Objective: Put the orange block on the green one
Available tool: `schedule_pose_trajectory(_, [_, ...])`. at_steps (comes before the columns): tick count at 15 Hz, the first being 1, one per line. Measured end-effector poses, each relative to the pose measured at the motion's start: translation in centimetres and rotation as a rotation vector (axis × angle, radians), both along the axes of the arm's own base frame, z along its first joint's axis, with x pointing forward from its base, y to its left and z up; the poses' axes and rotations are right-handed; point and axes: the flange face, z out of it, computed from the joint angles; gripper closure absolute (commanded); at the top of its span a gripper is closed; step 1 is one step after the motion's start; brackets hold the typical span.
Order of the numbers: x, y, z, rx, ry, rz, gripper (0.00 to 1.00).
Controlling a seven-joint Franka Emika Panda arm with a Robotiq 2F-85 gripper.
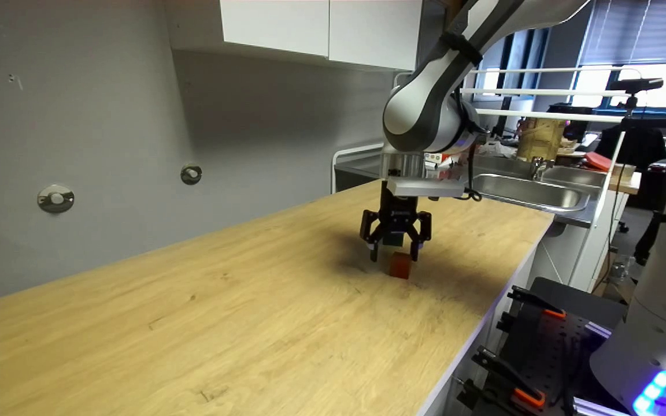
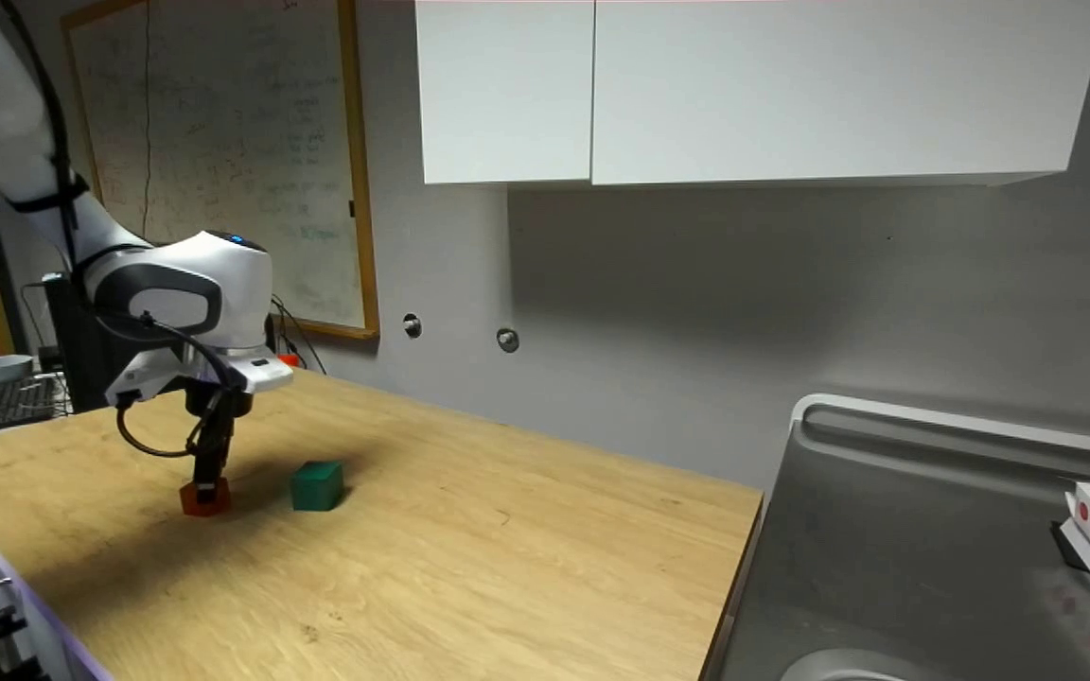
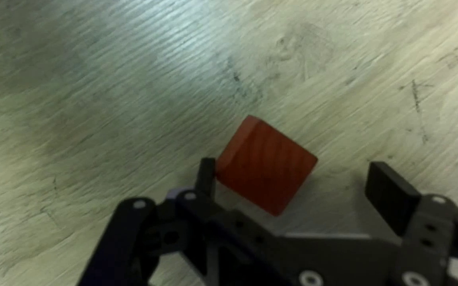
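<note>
The jaws stand spread in the wrist view, the orange block (image 3: pixel 266 167) ungripped between them on the wooden tabletop (image 3: pixel 133 103), turned at an angle, closer to one fingertip (image 3: pixel 206 175); whether they touch cannot be told. In an exterior view, the green one (image 2: pixel 317 486) sits on the same tabletop, near the orange block, apart. In an exterior view, the gripper (image 1: pixel 394 253) points down, partly hiding the green one.

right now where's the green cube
In an exterior view, the green cube sits on the wood-grain tabletop, to the right of the red-orange cube and apart from it. The wrist view doesn't show it.
</note>
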Motion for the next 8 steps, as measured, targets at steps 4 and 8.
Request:
schedule_pose_trajectory(4, [0.49, -0.12, -1.06, 0.000, 0.019, -0.004, 0.65])
schedule_pose_trajectory(8, [0.88, -0.38, -1.21, 0.001, 0.021, -0.012, 0.81])
